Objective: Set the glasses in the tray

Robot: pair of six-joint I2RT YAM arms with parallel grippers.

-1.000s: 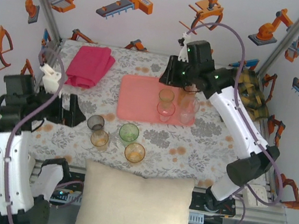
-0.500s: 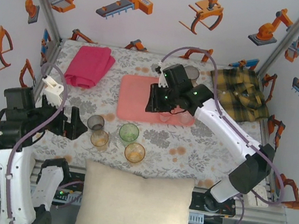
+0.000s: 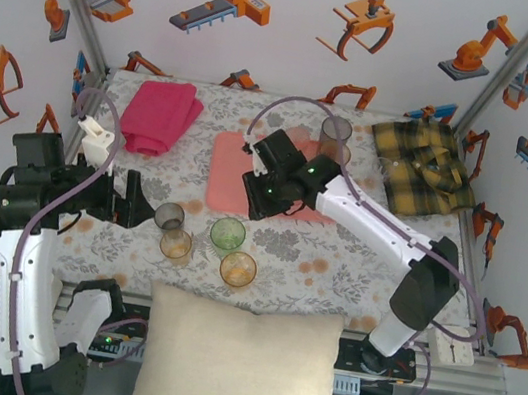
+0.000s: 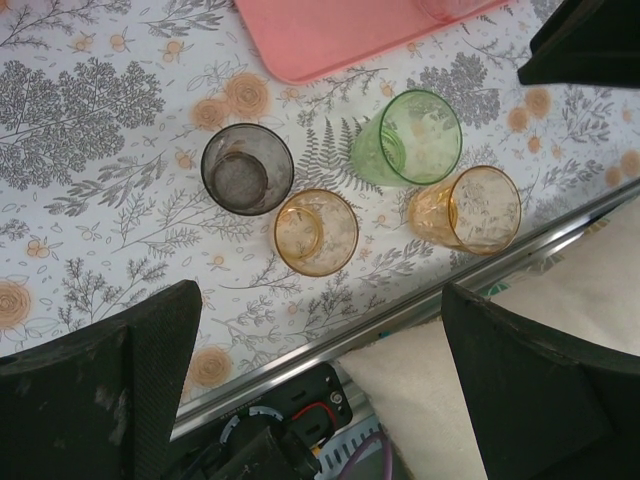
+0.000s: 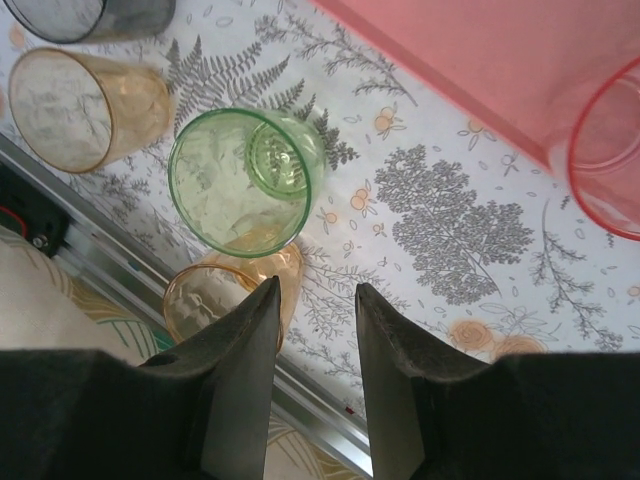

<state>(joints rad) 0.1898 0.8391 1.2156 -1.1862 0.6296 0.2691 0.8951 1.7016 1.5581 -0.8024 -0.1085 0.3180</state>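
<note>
Right pincer hangs over the near edge of the tray, its jaws a narrow gap apart with nothing between them. Left pincer hovers well to the left of the tray, with its jaws spread wide and empty. The flowered worktop carries the tray at its middle. A cream pillow lies well nearer than the tray, past the worktop's front edge. A yellow plaid shirt is bunched to the tray's right, and a folded magenta towel lies to its left. Four glasses stand off the tray, on the worktop just nearer than its near left corner. They are a green glass closest to the tray, a grey glass left of it, an amber glass touching or almost touching the grey one, and another amber glass farthest from the tray. A tall smoky glass stands at the tray's far right corner; whether it is inside the rim I cannot tell. A pink glass stands on the tray, just inside its near edge.
</note>
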